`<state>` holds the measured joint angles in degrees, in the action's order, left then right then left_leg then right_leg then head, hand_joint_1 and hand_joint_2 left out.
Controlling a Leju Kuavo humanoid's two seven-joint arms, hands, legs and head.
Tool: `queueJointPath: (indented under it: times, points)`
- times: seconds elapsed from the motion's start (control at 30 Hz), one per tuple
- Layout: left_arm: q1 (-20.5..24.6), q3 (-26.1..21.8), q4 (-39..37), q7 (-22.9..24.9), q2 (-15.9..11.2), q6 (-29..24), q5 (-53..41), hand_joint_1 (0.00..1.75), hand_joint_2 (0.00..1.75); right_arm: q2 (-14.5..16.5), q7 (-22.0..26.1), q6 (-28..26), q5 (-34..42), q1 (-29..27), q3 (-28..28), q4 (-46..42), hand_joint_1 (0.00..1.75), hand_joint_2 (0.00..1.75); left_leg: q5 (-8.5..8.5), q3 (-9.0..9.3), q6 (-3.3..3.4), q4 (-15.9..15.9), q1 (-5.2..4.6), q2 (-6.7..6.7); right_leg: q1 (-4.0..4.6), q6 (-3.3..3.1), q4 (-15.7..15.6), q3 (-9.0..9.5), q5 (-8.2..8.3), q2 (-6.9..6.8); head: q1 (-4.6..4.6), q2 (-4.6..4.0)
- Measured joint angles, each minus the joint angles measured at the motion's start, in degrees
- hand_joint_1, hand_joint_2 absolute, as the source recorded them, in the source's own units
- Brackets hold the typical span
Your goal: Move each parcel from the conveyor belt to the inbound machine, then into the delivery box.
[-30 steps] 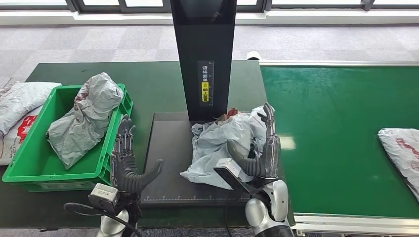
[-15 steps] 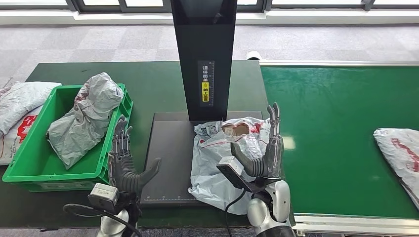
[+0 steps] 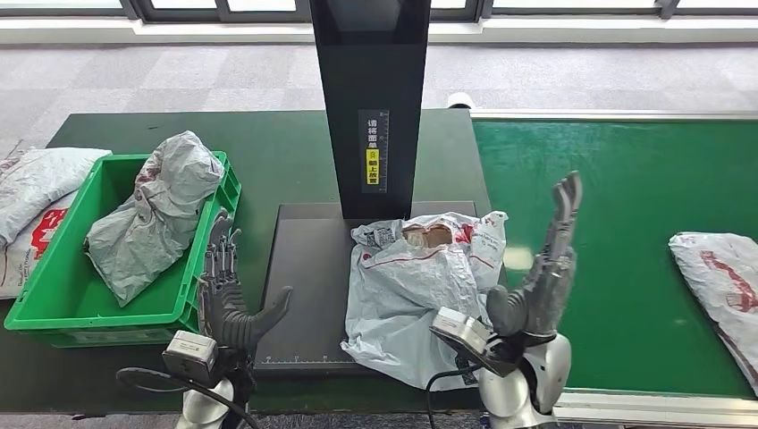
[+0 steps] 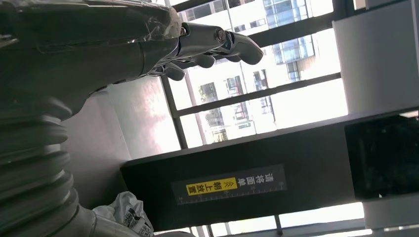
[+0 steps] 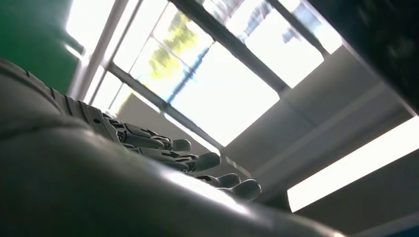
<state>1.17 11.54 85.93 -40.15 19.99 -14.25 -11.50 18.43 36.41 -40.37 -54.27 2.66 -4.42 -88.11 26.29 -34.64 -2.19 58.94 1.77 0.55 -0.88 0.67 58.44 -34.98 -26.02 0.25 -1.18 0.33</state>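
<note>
Parcel [image 3: 420, 286] was sitting on the scanner plate [image 3: 299, 268], slumped toward its right near corner, with one edge drooping off the near side. Both my hands were empty. Right hand [image 3: 541, 281] was wide and raised, fingers straight up, just right of the parcel and not touching it. Left hand [image 3: 228, 295] was wide too, thumb out, parked between the plate and the bin [image 3: 54, 304].

What worried me: that bag is floppy and slick-looking, so I figured a one-sided grab could bunch the plastic and let it slide off the near edge. Left hand was also right beside the bin wall, so swinging it across carelessly could clip or nudge the bin. And the tower [image 3: 369, 98] stood right behind the parcel, so lifting too far back risked bumping it. If the label had to face up, crumpling the bag could hide it, though I couldn't tell whether a scan had registered.

Count, as far as I could see:
- one parcel on the plate
- one bagged parcel [image 3: 152, 214] already in the bin
- one bag [image 3: 720, 268] waiting on the belt [image 3: 617, 197] at the right edge
- what looked like two bags [image 3: 36, 192] stacked left of the bin
- one bin, one tower
</note>
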Motion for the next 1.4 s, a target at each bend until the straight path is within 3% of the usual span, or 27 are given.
queueJointPath:
  times: [0.13,0.27,0.47,0.7,0.83,1.07,1.23,1.4]
  points:
    - [4.55,1.71,-5.94,0.02,0.37,0.8,-3.31,0.0,1.75,-0.11,-0.04,-0.08,-1.62,-2.05,1.43,-15.46,0.0,1.75,0.04,0.05,0.03,0.0,-0.03,-0.04,-0.03,0.03,-0.01,0.04,0.0,0.01,-0.01,0.0]
    - [11.06,3.88,-16.1,0.03,1.39,0.13,-4.74,0.0,1.75,-0.16,0.96,0.01,-1.05,-3.08,2.67,-23.56,0.0,1.75,0.04,0.08,0.04,0.0,-0.03,-0.1,-0.04,0.08,-0.02,0.09,0.06,0.03,-0.01,0.0]
    - [18.83,9.71,-29.96,0.22,2.19,-3.4,-1.23,0.0,1.75,-0.16,3.35,0.16,0.75,-3.49,5.69,-25.62,0.0,1.75,-0.07,0.13,0.1,0.01,-0.04,-0.16,-0.05,0.15,-0.01,0.16,0.16,0.06,-0.01,0.0]
    - [22.5,15.49,-37.49,1.24,2.58,-4.31,1.01,0.0,1.75,-0.15,3.19,0.26,1.01,-3.45,7.62,-25.62,0.0,1.75,-0.08,0.11,0.1,0.01,-0.05,-0.15,-0.05,0.14,-0.01,0.14,0.17,0.07,0.0,0.0]
    - [24.56,19.65,-41.04,5.75,2.66,-6.32,0.05,0.0,1.75,-0.14,1.35,0.27,-0.61,-3.15,8.2,-25.62,0.0,1.75,-0.08,0.08,0.11,0.01,-0.05,-0.13,-0.06,0.15,-0.01,0.14,0.15,0.06,0.0,0.0]
    - [26.85,33.07,-48.48,14.43,2.6,-10.1,-5.23,0.0,1.75,-0.14,-0.23,0.27,-1.65,-2.72,8.66,-25.61,0.0,1.75,-0.06,0.06,0.13,0.01,-0.08,-0.13,-0.09,0.16,-0.01,0.15,0.15,0.05,0.0,0.0]
    - [27.41,40.83,-51.44,19.5,2.51,-10.11,-9.91,0.0,1.75,-0.12,-0.09,0.27,-1.11,-2.62,9.12,-25.23,0.0,1.75,-0.06,0.06,0.13,0.01,-0.09,-0.12,-0.08,0.16,-0.01,0.16,0.14,0.03,0.0,0.0]
    - [29.66,49.57,-52.81,25.53,2.51,-5.84,-17.03,0.0,1.75,-0.12,-0.03,0.3,-0.38,-2.51,9.41,-24.31,0.0,1.75,-0.01,0.28,0.22,0.0,-0.09,0.25,-0.09,0.31,-0.02,0.59,-0.05,-0.26,0.0,0.01]
